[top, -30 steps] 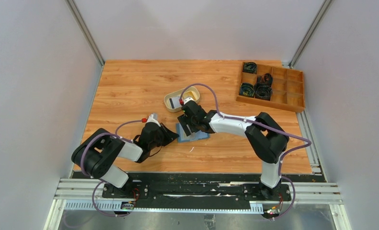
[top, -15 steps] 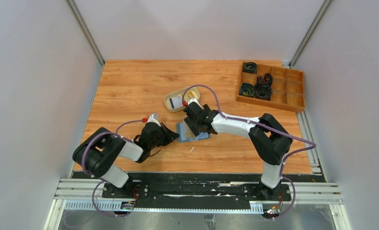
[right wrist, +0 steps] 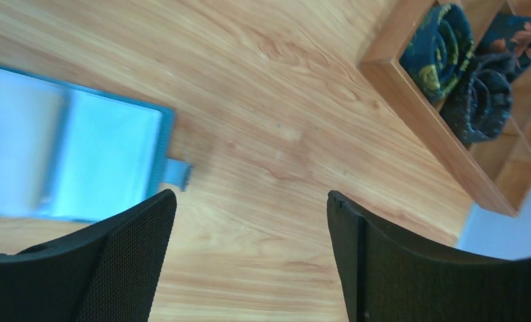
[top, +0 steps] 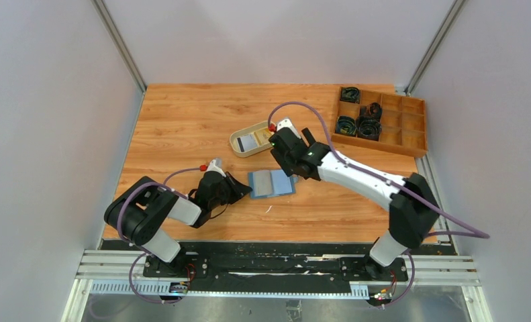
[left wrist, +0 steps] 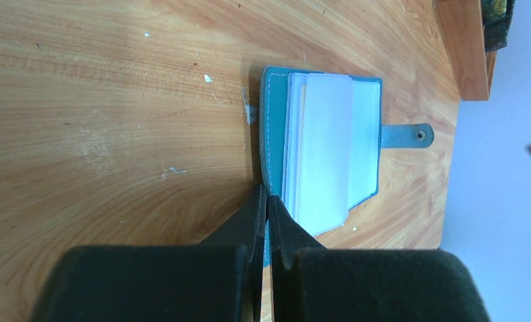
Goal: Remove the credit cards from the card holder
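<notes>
The blue card holder [top: 271, 182] lies open on the table, its pale inner pockets facing up. In the left wrist view it [left wrist: 319, 141] shows its closing tab [left wrist: 407, 135] at the far side. My left gripper [top: 246, 191] is shut on the holder's near left edge [left wrist: 268, 201]. My right gripper [top: 299, 168] is open and empty, raised just right of the holder; its view [right wrist: 249, 201] shows bare wood between the fingers and the holder [right wrist: 68, 161] at the left. A whitish credit card [top: 248, 142] lies in the cream oval tray [top: 239, 149].
A wooden compartment box [top: 410, 137] with dark rolled items stands at the back right and also shows in the right wrist view [right wrist: 417, 100]. My right arm hides part of the tray's right end.
My right gripper has lifted off the card holder and moved right and back, uncovering it. The left gripper and the holder have stayed in place.
</notes>
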